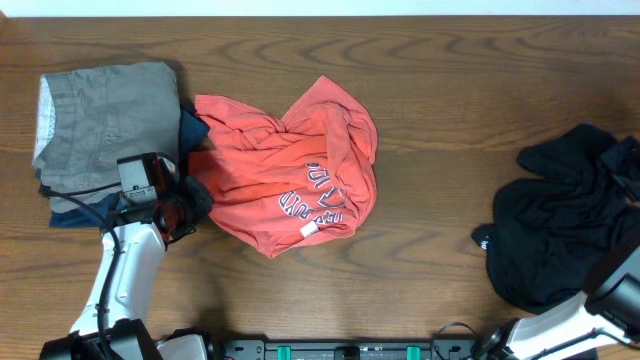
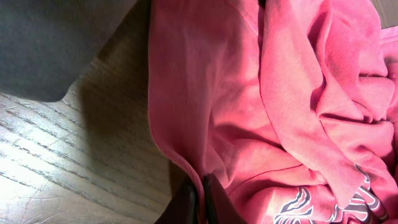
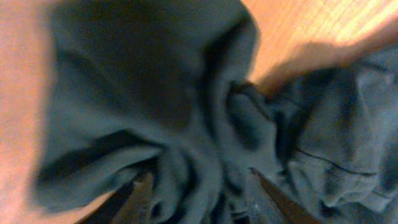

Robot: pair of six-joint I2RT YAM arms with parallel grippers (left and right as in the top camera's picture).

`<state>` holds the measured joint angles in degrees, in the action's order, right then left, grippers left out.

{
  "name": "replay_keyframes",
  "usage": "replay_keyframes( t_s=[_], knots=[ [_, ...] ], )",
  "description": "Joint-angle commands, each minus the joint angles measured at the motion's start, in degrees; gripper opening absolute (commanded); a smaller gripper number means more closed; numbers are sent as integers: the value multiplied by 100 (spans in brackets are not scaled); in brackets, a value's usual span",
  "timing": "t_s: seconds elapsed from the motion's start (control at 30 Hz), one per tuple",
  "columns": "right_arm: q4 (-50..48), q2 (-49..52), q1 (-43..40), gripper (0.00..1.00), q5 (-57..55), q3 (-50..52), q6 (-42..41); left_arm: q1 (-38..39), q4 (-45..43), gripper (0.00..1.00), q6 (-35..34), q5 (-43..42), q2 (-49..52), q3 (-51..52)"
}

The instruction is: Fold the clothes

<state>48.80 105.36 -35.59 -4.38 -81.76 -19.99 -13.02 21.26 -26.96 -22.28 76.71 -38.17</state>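
Left gripper (image 2: 200, 185) clamped tight on the left edge of the shirt (image 1: 285, 165), which lies crumpled mid-table (image 1: 450, 90). Right gripper (image 3: 199, 175) has its jaws wide apart, with the black garment (image 1: 560, 225), heaped at the table's right, bunched between them.

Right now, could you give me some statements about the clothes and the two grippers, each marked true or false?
1. The coral-red T-shirt lies crumpled, not folded. True.
2. The black garment lies right beside the grey garment. False: it lies far to the right, and the grey garment is at the far left.
3. The left gripper is shut on the edge of the coral-red T-shirt. True.
4. The right gripper is shut tight. False: it is open over the black garment.
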Motion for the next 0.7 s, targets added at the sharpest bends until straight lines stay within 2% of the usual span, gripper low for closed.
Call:
replay_keyframes(
  t_s=[0.0, 0.13, 0.2, 0.33, 0.5, 0.67],
  knots=[
    [81, -452, 118, 55, 1246, -151, 525, -13, 13, 6, 63, 28, -83, -31],
    [461, -579, 568, 54, 2787, -149, 1532, -13, 24, 6, 63, 28, -83, -31],
    [643, -566, 850, 54, 3010, -131, 1746, -13, 24, 6, 63, 28, -83, -31],
    [800, -560, 1965, 56, 3010, 63, 2065, -13, 35, 6, 63, 28, -83, -31],
    [442, -518, 3604, 58, 2957, 195, 2288, -13, 55, 6, 61, 26, -83, -31],
    [-363, -490, 5149, 70, 2452, 195, 2033, -13, 122, 6, 63, 26, -83, -31]
  ],
)
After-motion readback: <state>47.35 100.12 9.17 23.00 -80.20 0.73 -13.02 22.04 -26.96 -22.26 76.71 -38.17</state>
